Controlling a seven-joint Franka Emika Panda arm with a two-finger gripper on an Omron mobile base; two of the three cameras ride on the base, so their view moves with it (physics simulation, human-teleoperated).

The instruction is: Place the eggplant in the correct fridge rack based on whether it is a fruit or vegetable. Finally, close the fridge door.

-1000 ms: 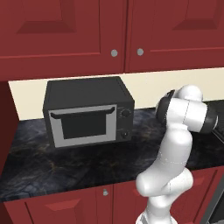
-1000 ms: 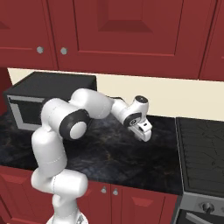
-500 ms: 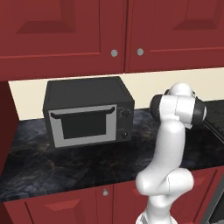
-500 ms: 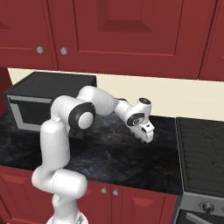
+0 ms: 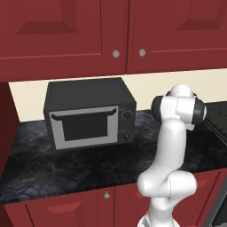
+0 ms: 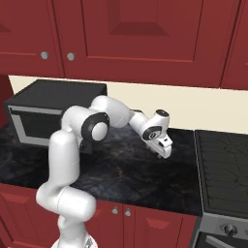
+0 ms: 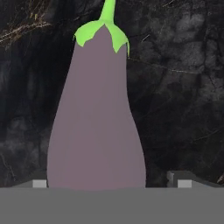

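Eggplant (image 7: 97,113) lies between the spread end effector (image 7: 109,183) fingers.

The scene was evenly and softly lit, as rendered pictures are, with no visible lamp and no glare. The red cabinets (image 5: 66,35) showed flat colour with faint shading in their panel grooves. Beneath them the cream wall (image 6: 203,109) was brightest, while the dark marbled counter (image 5: 80,164) stayed dim. The microwave (image 5: 88,113) cast little shadow. The white arm (image 6: 65,160) carried gentle shading on its undersides. In the hand view the eggplant (image 7: 98,113) looked sharp and matte, without highlights. No blur or edge distortion appeared.
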